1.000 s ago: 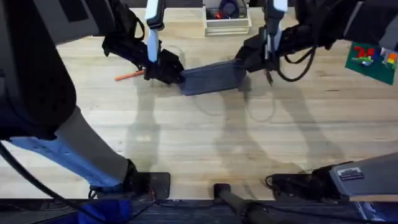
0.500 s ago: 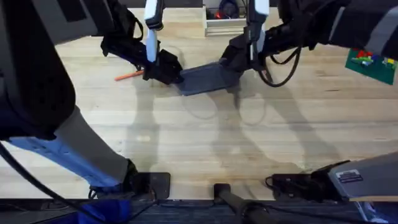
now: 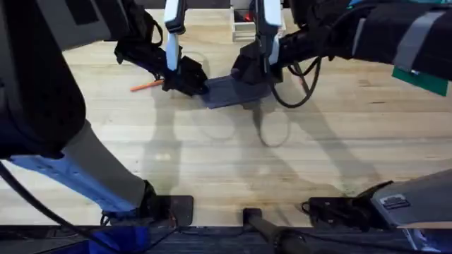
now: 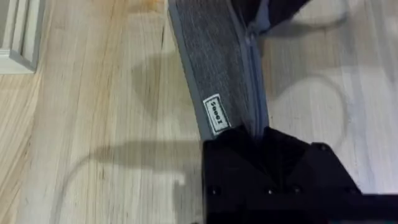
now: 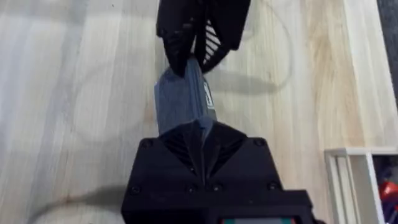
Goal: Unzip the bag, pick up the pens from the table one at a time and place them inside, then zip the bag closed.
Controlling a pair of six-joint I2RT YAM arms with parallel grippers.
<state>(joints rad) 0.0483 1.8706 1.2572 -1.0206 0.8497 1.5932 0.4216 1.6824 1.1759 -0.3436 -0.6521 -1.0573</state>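
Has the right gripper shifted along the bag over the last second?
Yes. The right gripper has slid along the bag toward the stationary left gripper.

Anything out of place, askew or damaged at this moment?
Nothing stands out. The bag is held up off the table, with the left gripper clamped on one end and the right gripper at its zipper line. The orange pen lies loose on the wood beside the left arm.
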